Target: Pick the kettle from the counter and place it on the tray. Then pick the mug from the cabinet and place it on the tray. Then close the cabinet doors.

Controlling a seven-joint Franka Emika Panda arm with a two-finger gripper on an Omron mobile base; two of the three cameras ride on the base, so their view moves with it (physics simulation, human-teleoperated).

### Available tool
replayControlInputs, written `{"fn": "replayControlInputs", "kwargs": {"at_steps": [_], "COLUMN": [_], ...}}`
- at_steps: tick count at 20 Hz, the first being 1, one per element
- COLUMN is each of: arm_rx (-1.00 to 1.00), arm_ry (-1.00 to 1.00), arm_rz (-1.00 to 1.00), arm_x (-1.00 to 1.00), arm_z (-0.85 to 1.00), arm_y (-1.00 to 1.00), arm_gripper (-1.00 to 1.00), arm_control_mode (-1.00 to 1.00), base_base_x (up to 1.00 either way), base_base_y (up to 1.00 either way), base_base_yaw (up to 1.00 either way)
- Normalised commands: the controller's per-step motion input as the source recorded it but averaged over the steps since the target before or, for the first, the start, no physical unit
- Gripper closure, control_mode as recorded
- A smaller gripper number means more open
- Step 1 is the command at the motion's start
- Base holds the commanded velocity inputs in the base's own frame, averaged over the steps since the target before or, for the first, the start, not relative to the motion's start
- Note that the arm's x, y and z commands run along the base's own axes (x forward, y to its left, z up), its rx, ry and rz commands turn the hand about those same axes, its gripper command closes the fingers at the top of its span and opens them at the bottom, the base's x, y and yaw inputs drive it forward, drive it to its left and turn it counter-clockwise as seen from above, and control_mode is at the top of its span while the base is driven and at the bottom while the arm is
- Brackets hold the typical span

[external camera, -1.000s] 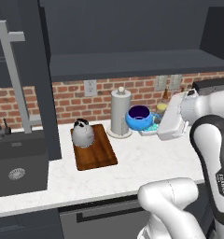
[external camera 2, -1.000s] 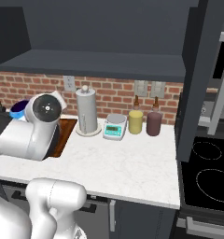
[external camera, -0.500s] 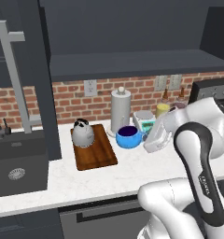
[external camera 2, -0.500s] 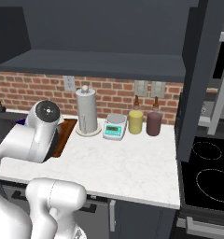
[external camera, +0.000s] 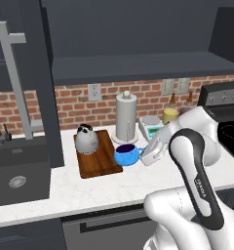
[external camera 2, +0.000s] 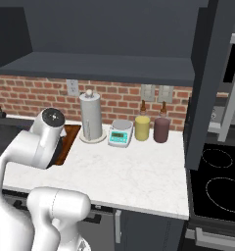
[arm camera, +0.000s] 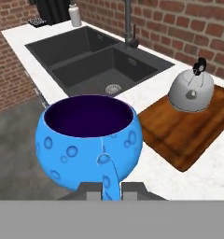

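The bright blue mug (external camera: pixel 125 155) hangs low over the counter (external camera: pixel 114 188), just right of the tray (external camera: pixel 100 163). My gripper (external camera: pixel 142 155) is shut on the mug's handle from the right. In the hand view the mug (arm camera: pixel 90 139) sits close in front, its handle pinched in my gripper (arm camera: pixel 106 190). The silver kettle (external camera: pixel 87 139) stands upright on the far part of the wooden tray, and is the kettle (arm camera: pixel 193 90) on the tray (arm camera: pixel 188 135) in the hand view. One cabinet door (external camera: pixel 21 78) stands open on the left.
A white paper-towel roll (external camera: pixel 126 117) stands right behind the mug, with a scale (external camera 2: pixel 120 133), a yellow canister (external camera 2: pixel 142 128) and a maroon canister (external camera 2: pixel 161 130) to its right. The dark sink (external camera: pixel 16 168) lies left of the tray. Another open door (external camera 2: pixel 210 83) and the stove (external camera 2: pixel 217 181) are at right.
My arm has carried the mug down and to the left, from beside the canisters past the paper-towel roll to the tray's right edge. The kettle has not moved.
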Motion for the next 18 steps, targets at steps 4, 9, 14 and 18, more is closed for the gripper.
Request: {"fn": "replayControlInputs", "kwargs": {"at_steps": [4,9,14,18], "arm_rx": [0.00,0.00,0.00,0.00], "arm_ry": [0.01,0.00,0.00,0.03], "arm_rz": [0.00,0.00,0.00,0.00], "arm_x": [0.36,0.33,0.41,0.50], "arm_z": [-0.29,-0.30,-0.42,-0.26], "arm_y": [0.07,0.10,0.24,0.09], "arm_gripper": [1.00,1.00,1.00,1.00], "arm_control_mode": [-1.00,-1.00,-1.00,-1.00], "base_base_x": [0.00,0.00,0.00,0.00], "base_base_y": [0.00,0.00,0.00,0.00], "base_base_yaw": [0.00,0.00,0.00,0.00]}}
